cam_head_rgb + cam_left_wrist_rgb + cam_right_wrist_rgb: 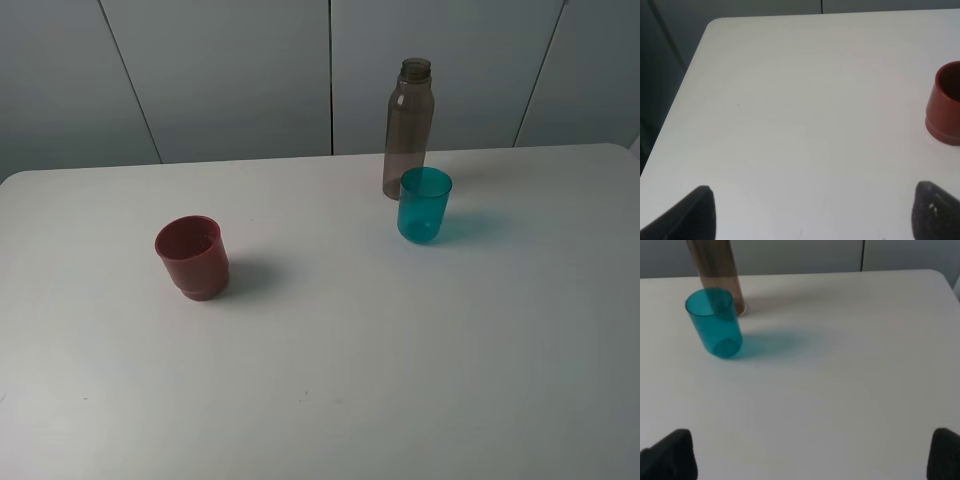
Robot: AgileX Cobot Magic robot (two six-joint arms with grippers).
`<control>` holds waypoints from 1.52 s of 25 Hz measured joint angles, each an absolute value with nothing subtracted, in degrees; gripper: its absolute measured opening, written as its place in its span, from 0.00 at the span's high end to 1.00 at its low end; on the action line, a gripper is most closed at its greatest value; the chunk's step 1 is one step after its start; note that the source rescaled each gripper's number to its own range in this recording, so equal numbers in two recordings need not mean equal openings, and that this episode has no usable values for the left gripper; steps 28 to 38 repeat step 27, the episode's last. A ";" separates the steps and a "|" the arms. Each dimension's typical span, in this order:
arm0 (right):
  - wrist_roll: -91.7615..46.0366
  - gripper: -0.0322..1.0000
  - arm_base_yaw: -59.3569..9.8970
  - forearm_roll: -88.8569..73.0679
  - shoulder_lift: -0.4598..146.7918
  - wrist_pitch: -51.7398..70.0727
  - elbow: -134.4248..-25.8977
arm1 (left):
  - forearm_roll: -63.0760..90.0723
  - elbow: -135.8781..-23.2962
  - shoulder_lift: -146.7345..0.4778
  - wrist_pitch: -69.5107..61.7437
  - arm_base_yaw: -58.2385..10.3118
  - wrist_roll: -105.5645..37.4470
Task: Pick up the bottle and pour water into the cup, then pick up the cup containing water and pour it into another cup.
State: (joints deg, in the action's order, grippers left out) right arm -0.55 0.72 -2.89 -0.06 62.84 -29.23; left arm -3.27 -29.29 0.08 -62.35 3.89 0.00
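Observation:
The tall smoky grey-brown bottle [408,125] stands uncapped at the back of the white table [320,380], right of centre. The teal cup [424,205] stands upright just in front of it, close beside it. The dark red cup [192,257] stands upright on the left. In the right wrist view the teal cup [715,322] and the bottle's lower part [715,270] are ahead; my right gripper [812,455] is open, well short of them. In the left wrist view the red cup [946,104] is at the edge; my left gripper [812,212] is open and empty. Neither gripper shows in the high view.
Grey wall panels [230,70] rise behind the table. The table's left edge and rounded far corner [715,22] show in the left wrist view, with a dark drop beside it. The table's right corner [940,275] shows in the right wrist view.

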 joint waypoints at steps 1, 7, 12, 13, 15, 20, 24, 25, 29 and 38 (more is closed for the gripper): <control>-1.40 0.00 0.72 -3.72 -0.06 62.84 -29.23 | -3.27 -29.29 0.08 -62.35 3.89 0.00; -4.45 0.00 0.72 -4.46 -0.06 62.84 -29.23 | -3.27 -29.29 0.08 -62.35 3.89 0.00; -6.17 0.00 0.72 -5.71 -0.06 62.84 -29.23 | -3.27 -29.29 0.08 -62.35 3.89 0.00; -6.19 0.00 0.72 -5.71 -0.06 62.84 -29.23 | -3.27 -29.29 0.08 -62.35 3.89 0.00; -6.42 0.00 0.72 -5.71 -0.06 62.84 -29.23 | -3.27 -29.29 0.08 -62.35 3.89 0.00; -6.41 0.00 0.72 -5.71 -0.06 62.84 -29.23 | -3.27 -29.29 0.08 -62.35 3.89 0.00; -6.41 0.00 0.72 -5.71 -0.06 62.84 -29.23 | -3.27 -29.29 0.08 -62.35 3.89 0.00; -6.41 0.00 0.72 -5.71 -0.06 62.84 -29.23 | -3.27 -29.29 0.08 -62.35 3.89 0.00; -6.41 0.00 0.72 -5.71 -0.06 62.84 -29.23 | -3.27 -29.29 0.08 -62.35 3.89 0.00; -6.41 0.00 0.72 -5.71 -0.06 62.84 -29.23 | -3.27 -29.29 0.08 -62.35 3.89 0.00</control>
